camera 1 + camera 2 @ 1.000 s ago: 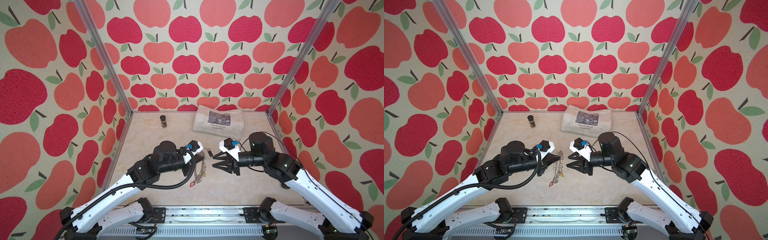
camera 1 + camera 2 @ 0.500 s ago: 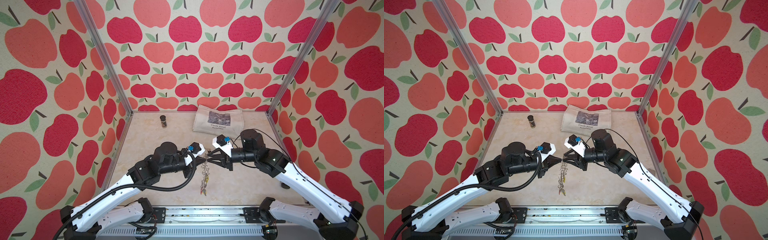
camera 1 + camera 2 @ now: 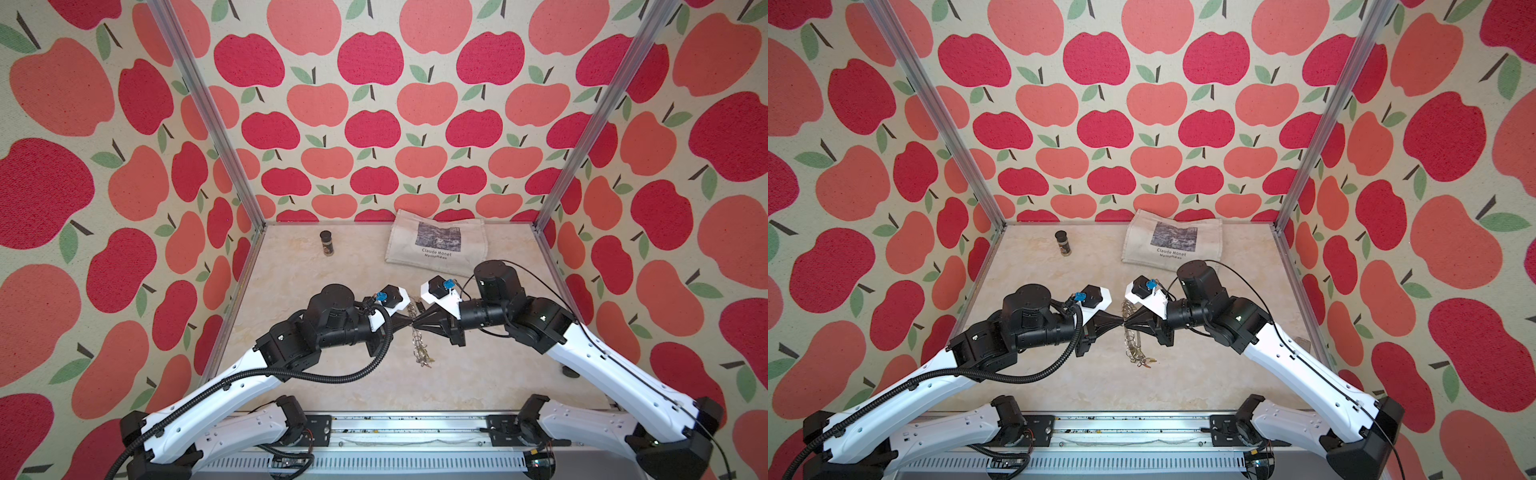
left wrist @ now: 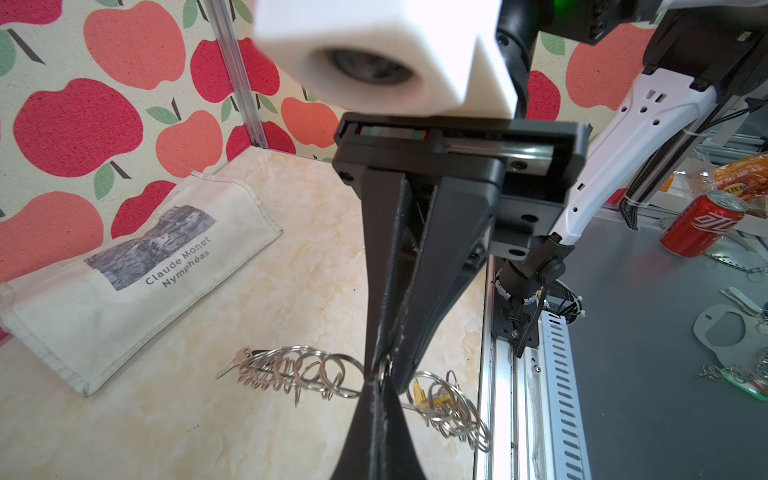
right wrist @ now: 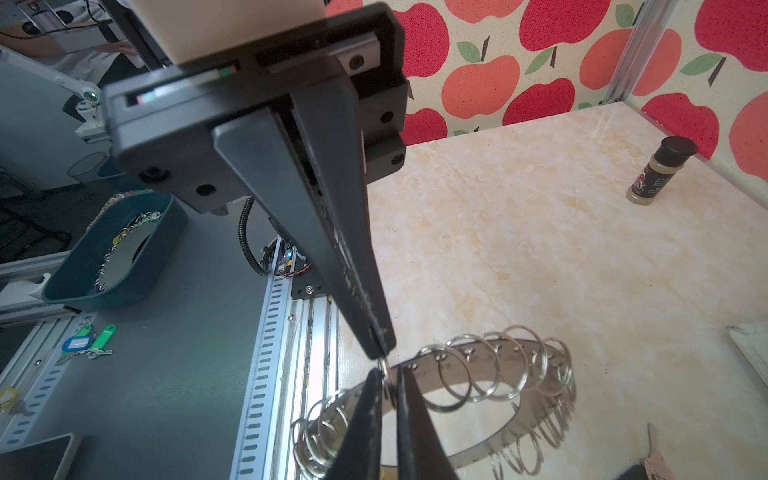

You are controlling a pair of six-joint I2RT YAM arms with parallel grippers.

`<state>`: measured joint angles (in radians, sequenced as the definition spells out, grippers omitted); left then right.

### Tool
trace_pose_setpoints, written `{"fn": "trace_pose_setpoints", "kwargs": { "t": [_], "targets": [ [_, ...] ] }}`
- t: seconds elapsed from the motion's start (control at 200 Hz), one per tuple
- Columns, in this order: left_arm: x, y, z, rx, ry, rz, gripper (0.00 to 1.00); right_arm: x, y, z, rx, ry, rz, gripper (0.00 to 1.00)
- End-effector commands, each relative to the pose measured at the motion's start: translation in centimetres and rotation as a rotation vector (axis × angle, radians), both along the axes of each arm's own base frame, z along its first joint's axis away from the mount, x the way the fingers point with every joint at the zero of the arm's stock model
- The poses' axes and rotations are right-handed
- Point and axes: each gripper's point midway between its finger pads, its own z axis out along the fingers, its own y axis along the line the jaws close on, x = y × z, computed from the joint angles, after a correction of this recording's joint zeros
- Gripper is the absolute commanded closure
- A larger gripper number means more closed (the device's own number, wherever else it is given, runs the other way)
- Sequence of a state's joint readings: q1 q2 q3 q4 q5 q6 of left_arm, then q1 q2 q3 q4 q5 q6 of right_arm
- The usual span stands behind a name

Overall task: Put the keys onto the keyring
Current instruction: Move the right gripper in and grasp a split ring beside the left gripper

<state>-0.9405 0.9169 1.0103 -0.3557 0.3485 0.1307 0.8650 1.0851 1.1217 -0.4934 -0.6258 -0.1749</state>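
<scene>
While jaws pinch keyring (image 5: pixel 494 438), teal bin (image 5: pixel 137 286) holds ringed disc (image 5: pixel 124 249).

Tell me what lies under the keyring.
Marble tabletop shows beneath the keyring, also through its central hole. The shut jaws and dangling wire rings cover patches of it.

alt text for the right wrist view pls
The left claw and the right claw meet tip to tip, both shut on one small wire ring of the keyring, marble table behind. A spice jar stands by the apple-print wall.
</scene>
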Motion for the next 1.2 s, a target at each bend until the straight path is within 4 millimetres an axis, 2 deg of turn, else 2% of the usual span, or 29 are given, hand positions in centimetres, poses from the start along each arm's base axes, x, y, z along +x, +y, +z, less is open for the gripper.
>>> {"fn": "trace_pose_setpoints", "kwargs": {
  "t": [0.0,0.3,0.325,0.355,0.415,0.435,0.465,0.515,0.625,0.921,1.196],
  "targets": [
    [-0.4,-0.2,3.5,-0.081,-0.071,-0.024,1.0,-0.7,0.0,0.7,0.009,-0.003,0.025,1.0],
    [0.3,0.3,3.4,-0.095,-0.048,0.037,1.0,-0.5,-0.3,2.6,0.099,-0.031,-0.007,1.0],
    [0.4,0.6,3.6,-0.102,-0.043,0.053,0.93,-0.4,-0.3,2.8,0.112,-0.032,-0.016,1.0],
    [0.6,0.8,3.6,-0.112,-0.035,0.074,0.78,-0.3,-0.4,3.0,0.125,-0.033,-0.026,1.0],
    [0.8,1.6,3.9,-0.145,-0.024,0.111,0.44,-0.1,-0.5,3.4,0.151,-0.038,-0.037,1.0],
    [0.8,1.8,4.0,-0.158,-0.018,0.123,0.36,0.0,-0.5,3.5,0.161,-0.041,-0.042,1.0],
    [0.9,2.0,4.2,-0.177,-0.012,0.136,0.31,0.1,-0.6,3.7,0.172,-0.043,-0.047,1.0],
    [0.8,2.4,4.6,-0.208,-0.001,0.146,0.28,0.2,-0.7,3.9,0.189,-0.049,-0.054,1.0],
    [0.4,2.5,5.0,-0.253,0.035,0.138,0.3,0.5,-0.9,4.7,0.238,-0.064,-0.072,1.0],
    [0.1,0.7,4.7,-0.244,0.086,0.069,0.57,0.5,-1.0,6.8,0.362,-0.108,-0.06,1.0],
    [0.6,-0.3,5.2,-0.248,0.064,0.044,0.7,0.1,-1.0,7.4,0.374,-0.114,-0.04,1.0]
  ]
}}
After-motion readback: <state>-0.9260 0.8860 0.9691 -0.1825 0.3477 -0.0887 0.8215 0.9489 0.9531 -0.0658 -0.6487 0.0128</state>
